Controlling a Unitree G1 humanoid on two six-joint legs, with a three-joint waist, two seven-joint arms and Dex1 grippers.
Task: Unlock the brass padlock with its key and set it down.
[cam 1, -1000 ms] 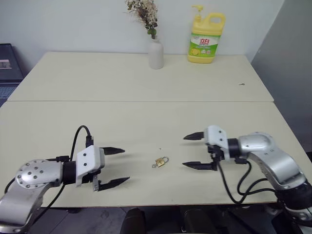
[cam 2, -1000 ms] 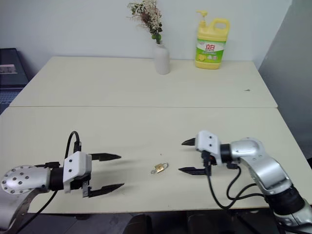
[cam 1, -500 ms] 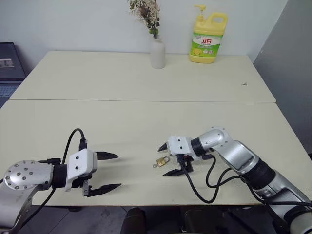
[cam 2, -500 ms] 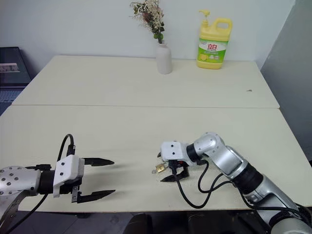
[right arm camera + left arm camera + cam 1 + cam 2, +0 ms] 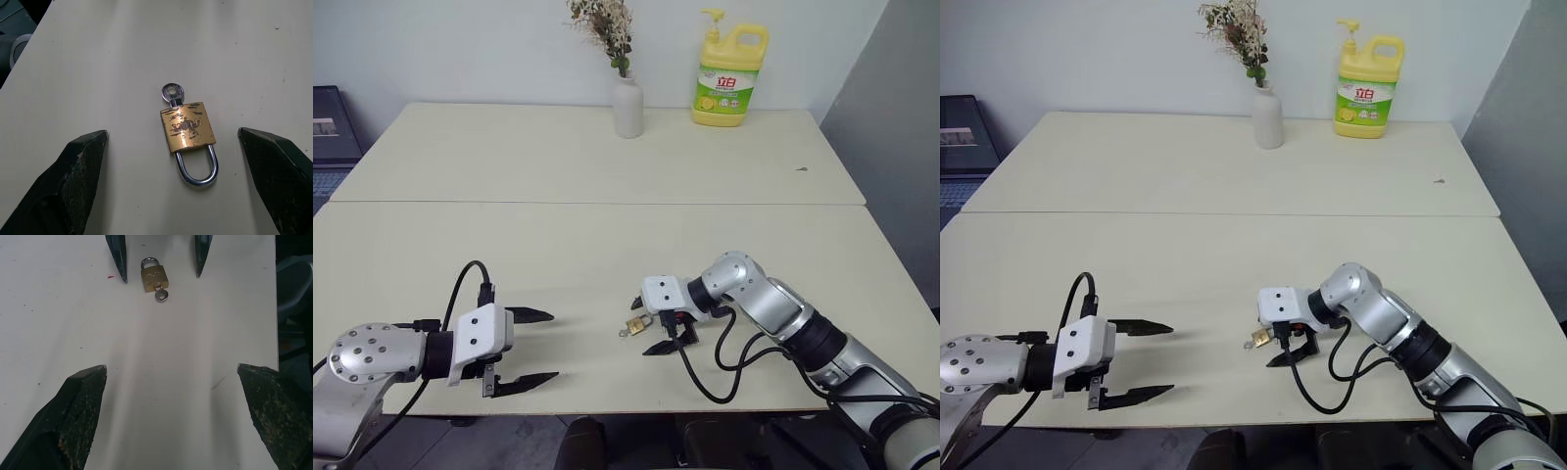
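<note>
The brass padlock (image 5: 188, 128) lies flat on the cream table (image 5: 607, 245) near the front edge, its silver shackle closed. The key (image 5: 172, 92) sticks out of the lock's bottom end, pointing toward my left arm. My right gripper (image 5: 642, 326) is open and low over the table, one black finger on each side of the padlock, touching neither lock nor key. My left gripper (image 5: 553, 345) is open and empty, a short way left of the lock and pointing at it. In the left wrist view the padlock (image 5: 155, 278) shows ahead between the right gripper's fingertips (image 5: 117, 254).
A white vase (image 5: 627, 106) with dried flowers and a yellow detergent bottle (image 5: 730, 78) stand at the back of the far table. A seam (image 5: 597, 203) joins the two tables. A laptop (image 5: 328, 127) sits at the far left. A grey partition (image 5: 901, 147) rises at the right.
My right gripper has swung left and down from beside the padlock until its open fingers straddle it. The padlock and key have stayed put, and my left gripper has shifted slightly toward the front left.
</note>
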